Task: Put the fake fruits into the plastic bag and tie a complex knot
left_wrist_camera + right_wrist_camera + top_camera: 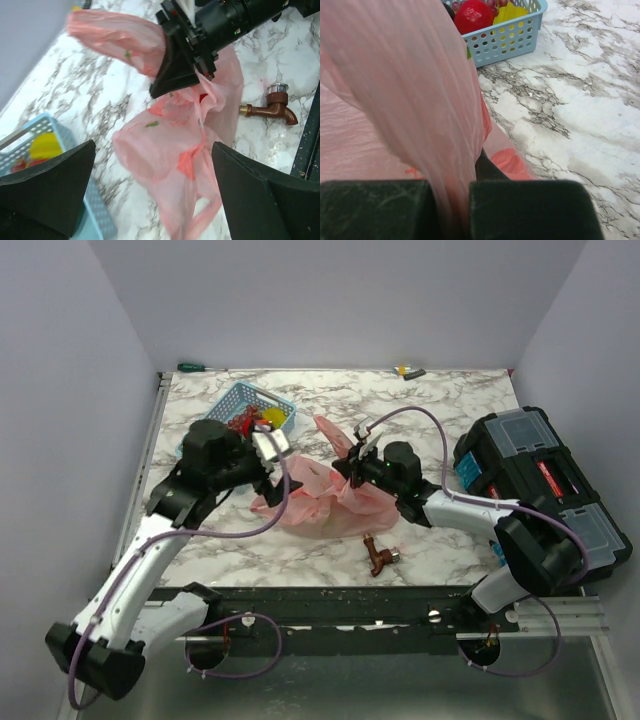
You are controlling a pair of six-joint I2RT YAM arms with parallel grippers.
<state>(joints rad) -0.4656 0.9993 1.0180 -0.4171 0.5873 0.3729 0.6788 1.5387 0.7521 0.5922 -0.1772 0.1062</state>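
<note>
The pink plastic bag (pixel 312 502) lies crumpled at the table's middle. My right gripper (pixel 352 462) is shut on a stretch of the bag (pixel 420 100) and holds it lifted. My left gripper (pixel 272 462) is open and empty high above the bag's left part (pixel 165 150). The fake fruits, a red one (pixel 472 15) and a yellow one (pixel 509 14), lie in the light-blue basket (pixel 255 410) behind the left gripper; the yellow one also shows in the left wrist view (pixel 44 146). No knot shows.
A brown tap fitting (pixel 380 557) lies in front of the bag near the front edge. A black toolbox (pixel 540 480) stands at the right. A green-handled tool (pixel 195 367) and a small yellow item (pixel 405 370) lie at the back edge.
</note>
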